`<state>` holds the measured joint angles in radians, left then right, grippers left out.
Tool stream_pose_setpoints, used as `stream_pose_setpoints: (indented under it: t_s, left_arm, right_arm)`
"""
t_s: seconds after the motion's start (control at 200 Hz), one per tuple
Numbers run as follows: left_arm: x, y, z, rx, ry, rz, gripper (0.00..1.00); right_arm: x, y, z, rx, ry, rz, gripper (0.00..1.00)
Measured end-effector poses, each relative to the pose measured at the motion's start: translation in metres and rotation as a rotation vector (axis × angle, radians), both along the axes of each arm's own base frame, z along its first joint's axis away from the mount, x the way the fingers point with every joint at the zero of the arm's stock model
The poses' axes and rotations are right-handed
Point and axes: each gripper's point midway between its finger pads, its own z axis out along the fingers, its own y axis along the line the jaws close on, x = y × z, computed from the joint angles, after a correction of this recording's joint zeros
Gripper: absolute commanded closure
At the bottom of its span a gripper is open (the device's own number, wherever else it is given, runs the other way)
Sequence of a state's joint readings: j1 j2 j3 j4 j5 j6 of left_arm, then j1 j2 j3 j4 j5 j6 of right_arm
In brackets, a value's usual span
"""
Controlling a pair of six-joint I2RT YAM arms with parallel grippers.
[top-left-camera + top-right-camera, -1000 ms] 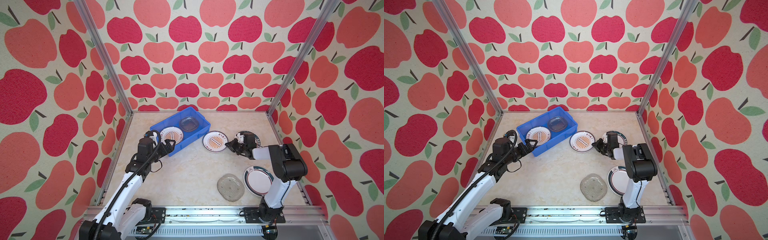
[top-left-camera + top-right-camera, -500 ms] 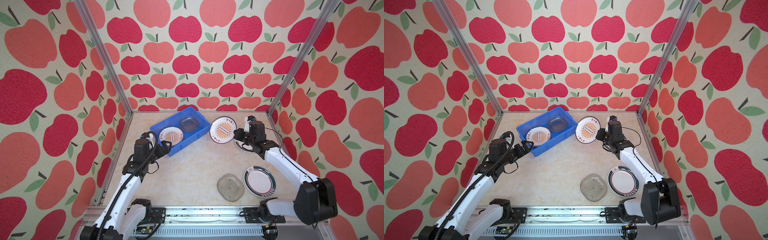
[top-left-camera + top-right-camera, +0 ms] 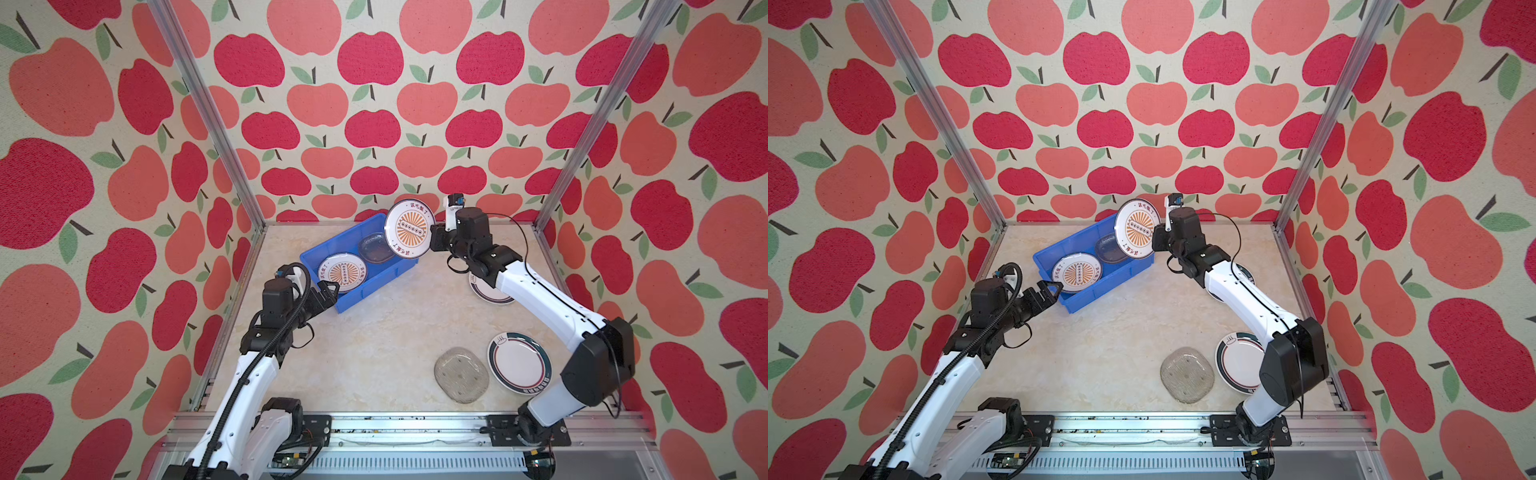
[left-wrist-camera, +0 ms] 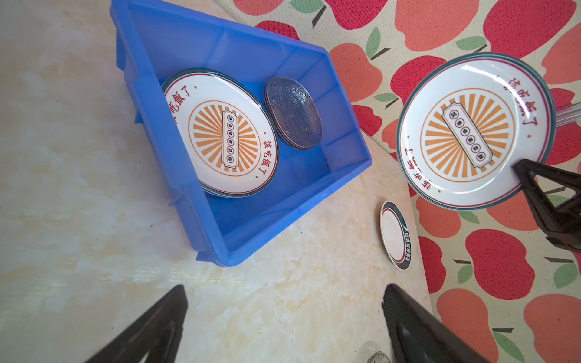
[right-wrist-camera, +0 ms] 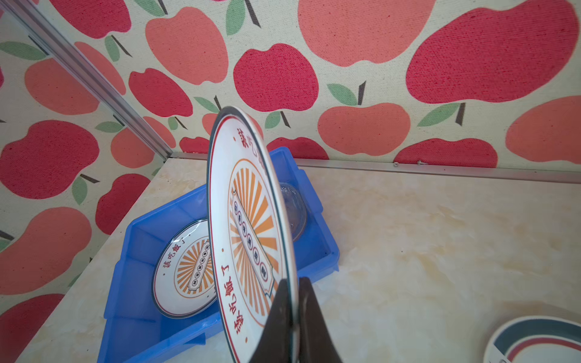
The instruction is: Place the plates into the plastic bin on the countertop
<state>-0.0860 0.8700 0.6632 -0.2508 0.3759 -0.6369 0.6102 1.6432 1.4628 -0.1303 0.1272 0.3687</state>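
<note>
My right gripper [image 5: 292, 283] is shut on the rim of a sunburst plate [image 3: 409, 234], holding it on edge in the air above the right end of the blue plastic bin [image 3: 361, 293]. Inside the bin lie another sunburst plate [image 3: 343, 272] and a clear glass plate [image 3: 376, 247]. My left gripper [image 4: 283, 287] is open and empty, well above the countertop [image 3: 374, 353] beside the bin's near left corner. On the countertop lie a glass plate [image 3: 461, 374], a green-rimmed plate [image 3: 519, 361], and a second green-rimmed plate [image 3: 484, 289] partly under my right arm.
Apple-patterned walls with aluminium posts [image 3: 208, 116] close in the left, back and right sides. A metal rail [image 3: 395, 428] runs along the front edge, where both arm bases sit. The bin lies diagonally near the back left corner.
My right arm has lifted the sunburst plate off the countertop and carried it up and left to the bin's right end. My left gripper has stayed open by the bin, barely moving.
</note>
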Motion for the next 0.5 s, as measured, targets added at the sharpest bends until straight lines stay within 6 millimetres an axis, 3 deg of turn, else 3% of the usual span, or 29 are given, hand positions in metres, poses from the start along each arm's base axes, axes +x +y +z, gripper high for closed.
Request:
stream_pose_setpoints:
  t_s: [0.145, 0.275, 0.495]
  left_arm:
    - [-0.001, -0.002, 0.001, -0.007, 0.0, -0.012, 0.01]
    - [-0.002, -0.004, 0.001, -0.012, 0.0, -0.02, 0.01]
    - [-0.002, -0.004, 0.0, -0.013, 0.0, -0.021, 0.01]
  right_arm:
    - [0.019, 0.032, -0.027, 0.064, 0.061, 0.055, 1.0]
    - [0.031, 0.061, -0.063, 0.141, 0.162, 0.101, 1.0]
    - [0.036, 0.094, -0.117, 0.211, 0.317, 0.152, 1.0]
